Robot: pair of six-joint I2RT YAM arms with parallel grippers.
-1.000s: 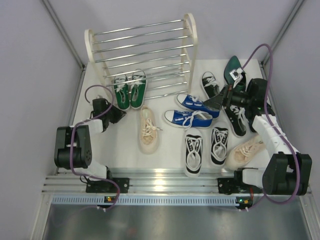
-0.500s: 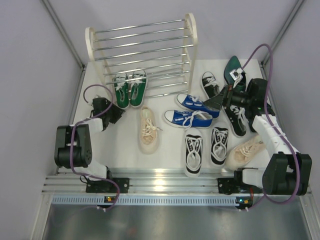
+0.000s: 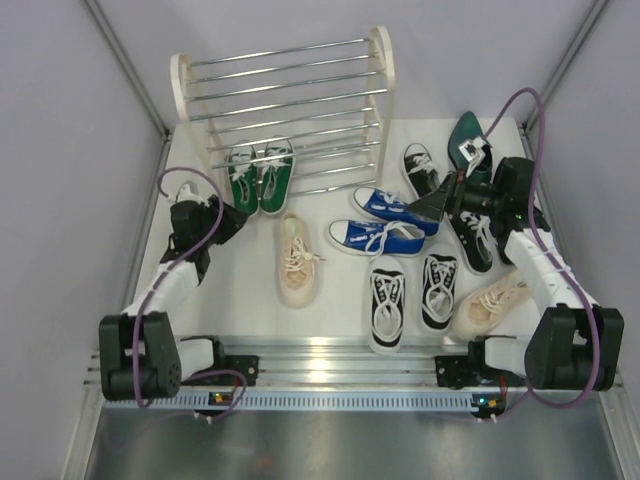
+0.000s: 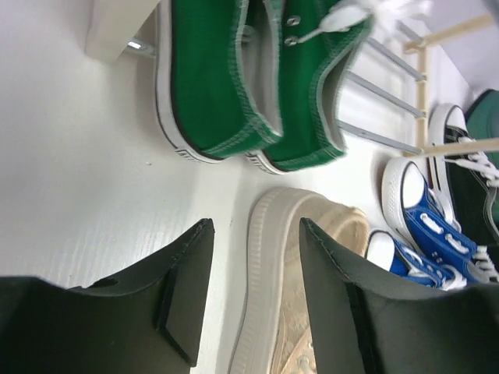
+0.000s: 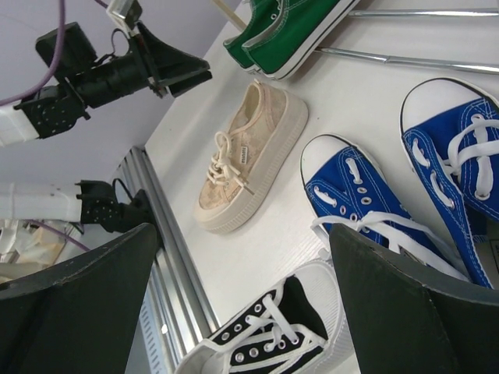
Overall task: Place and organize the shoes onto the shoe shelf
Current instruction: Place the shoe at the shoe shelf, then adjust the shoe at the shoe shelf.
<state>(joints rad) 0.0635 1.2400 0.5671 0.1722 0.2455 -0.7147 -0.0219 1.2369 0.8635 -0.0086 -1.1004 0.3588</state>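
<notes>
Now that the left arm has stretched out from its base at the lower left of the overhead view, the left gripper (image 3: 230, 218) sits slightly above where it worked a second ago. Its jaws have parted from nearly closed to roughly half open, with nothing between them that they grip. In the wrist view, the sole edge of a beige sneaker (image 4: 284, 304) shows between the fingers at bottom centre, and contact cannot be told. Just beyond it, at the top of that frame, lie the green sneakers (image 4: 249, 78), side by side. Their fronts are over the lowest rods of the shoe shelf (image 3: 382, 70) and their heels seemingly rest on the table (image 3: 240, 300).

This is not a release: the green pair was already at the left end of the bottom tier, though it may need a push further in.

At right centre of the overhead view, the right gripper (image 3: 425, 207) hovers wide open and empty over the blue sneakers (image 3: 385, 222), unchanged. The black-and-white sneakers (image 3: 410, 295), the second beige one and the dark green dress shoe (image 3: 465, 135) lie loose on the table, so most of the task remains.
</notes>
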